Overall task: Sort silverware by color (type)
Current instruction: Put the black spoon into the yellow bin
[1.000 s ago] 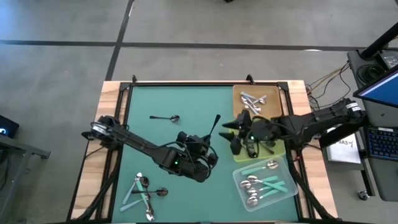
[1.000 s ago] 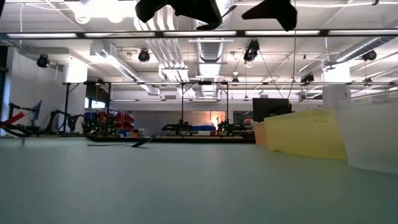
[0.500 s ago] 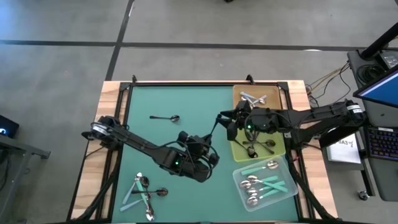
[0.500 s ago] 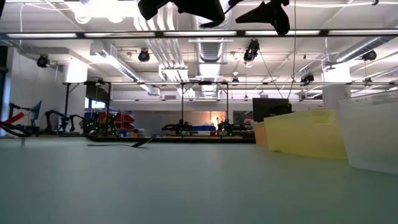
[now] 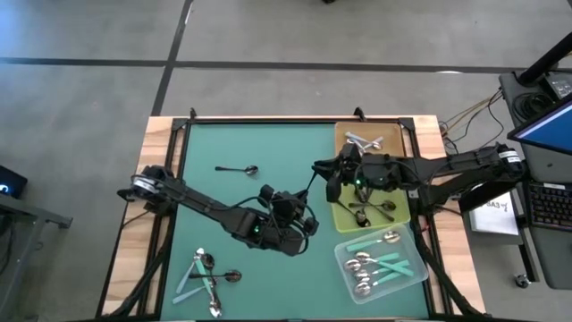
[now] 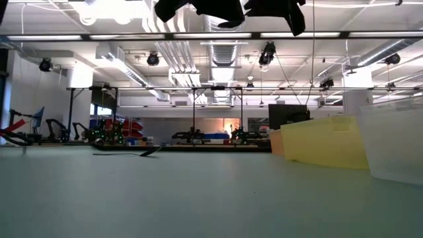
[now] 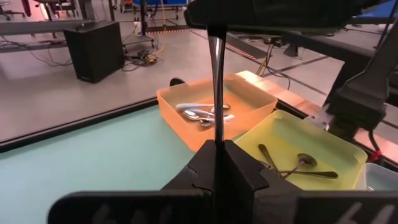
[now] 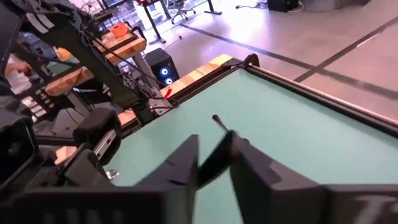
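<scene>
Left gripper (image 5: 302, 222) mid-table, fingers (image 7: 239, 167) clamped on the slim dark spoon (image 7: 216, 74), held upright off the green mat (image 5: 250, 134). Right gripper (image 5: 323, 170) just left of the yellow square tray (image 5: 399, 216), fingers (image 8: 258, 171) closing on the same spoon's far end. Three dark spoons (image 5: 371, 209) lying in the yellow tray. Shiny silver spoons (image 5: 363, 143) in the orange square tray (image 5: 344, 153) at far right. Teal-handled spoons (image 5: 375, 262) in the clear square tray (image 5: 416, 246) at near right. One loose dark spoon (image 5: 237, 169) on the mat, far left. Mixed pile of unsorted spoons (image 5: 206, 275) at near left.
</scene>
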### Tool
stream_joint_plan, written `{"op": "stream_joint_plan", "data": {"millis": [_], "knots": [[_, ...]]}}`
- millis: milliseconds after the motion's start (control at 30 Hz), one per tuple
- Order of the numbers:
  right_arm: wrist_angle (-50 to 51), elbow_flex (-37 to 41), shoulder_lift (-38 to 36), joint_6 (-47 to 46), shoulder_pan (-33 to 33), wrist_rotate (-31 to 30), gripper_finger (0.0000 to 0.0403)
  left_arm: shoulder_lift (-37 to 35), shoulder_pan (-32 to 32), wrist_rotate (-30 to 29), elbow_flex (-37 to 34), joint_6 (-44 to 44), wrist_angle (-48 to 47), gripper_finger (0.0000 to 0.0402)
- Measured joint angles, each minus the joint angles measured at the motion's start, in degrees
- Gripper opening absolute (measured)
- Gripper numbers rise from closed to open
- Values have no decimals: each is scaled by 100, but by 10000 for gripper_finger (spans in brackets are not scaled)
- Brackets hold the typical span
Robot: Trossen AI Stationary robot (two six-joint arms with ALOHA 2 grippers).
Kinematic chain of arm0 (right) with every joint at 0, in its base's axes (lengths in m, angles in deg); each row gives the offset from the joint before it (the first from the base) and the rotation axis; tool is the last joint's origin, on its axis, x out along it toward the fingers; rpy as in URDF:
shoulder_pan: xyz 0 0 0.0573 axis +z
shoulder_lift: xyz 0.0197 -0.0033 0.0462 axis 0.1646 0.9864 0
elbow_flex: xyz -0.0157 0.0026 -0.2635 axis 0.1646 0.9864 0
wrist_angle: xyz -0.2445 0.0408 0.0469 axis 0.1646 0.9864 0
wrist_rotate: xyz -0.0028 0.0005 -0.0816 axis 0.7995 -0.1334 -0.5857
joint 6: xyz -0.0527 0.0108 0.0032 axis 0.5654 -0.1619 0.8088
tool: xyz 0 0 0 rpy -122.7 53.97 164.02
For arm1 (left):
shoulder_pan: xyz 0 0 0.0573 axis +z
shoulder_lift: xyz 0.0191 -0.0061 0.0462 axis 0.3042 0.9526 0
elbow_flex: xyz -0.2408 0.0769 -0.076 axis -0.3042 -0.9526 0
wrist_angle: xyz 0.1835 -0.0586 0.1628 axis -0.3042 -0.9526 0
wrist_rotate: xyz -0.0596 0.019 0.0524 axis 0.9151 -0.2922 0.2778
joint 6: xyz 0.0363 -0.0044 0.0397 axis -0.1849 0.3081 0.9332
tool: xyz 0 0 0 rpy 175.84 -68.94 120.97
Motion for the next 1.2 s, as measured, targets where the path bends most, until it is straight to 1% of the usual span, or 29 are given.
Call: {"op": "stream_joint_plan", "data": {"millis": [67,100,200,267,333,467,567,633,667,733,800,900,967,1033,1100,1200], "knots": [[-93,-2,-4,177,-3,73,29,0,38,26,0,4,-6,1],[-111,-10,-8,318,-1,87,21,0,62,39,0,12,1,3],[-62,-48,-17,561,1,241,13,0,95,51,0,26,7,15],[323,-124,-15,875,-6,222,9,-7,103,-57,10,104,22,27],[875,-426,15,1044,-16,265,8,-24,102,-68,69,260,28,39],[2814,-1312,-17,1164,-40,335,8,-54,85,48,198,676,-170,63],[4362,-1870,-4,1156,-42,729,8,-101,71,57,336,683,-595,75],[5117,-2022,-2,1018,-3,1132,8,-105,70,59,426,459,-1129,80],[5443,-2025,-4,946,57,1218,8,-105,70,62,453,245,-1450,81],[6004,-1876,-6,883,228,1201,8,-105,68,68,477,-410,-2188,81],[6227,-1566,-2,876,381,1204,8,-105,72,84,485,-1199,-2982,82],[6202,-965,7,839,539,1209,8,-105,72,505,485,-2440,-4238,82],[6175,-570,7,763,577,1209,8,-105,64,910,485,-3024,-4963,82],[6114,-227,7,632,576,1204,8,-105,24,1341,485,-3329,-5502,82],[6052,21,7,536,572,1202,8,-105,-28,1849,483,-3407,-5888,82],[6045,245,2,532,572,1202,9,-105,-119,2882,479,-3465,-6399,82]]}}
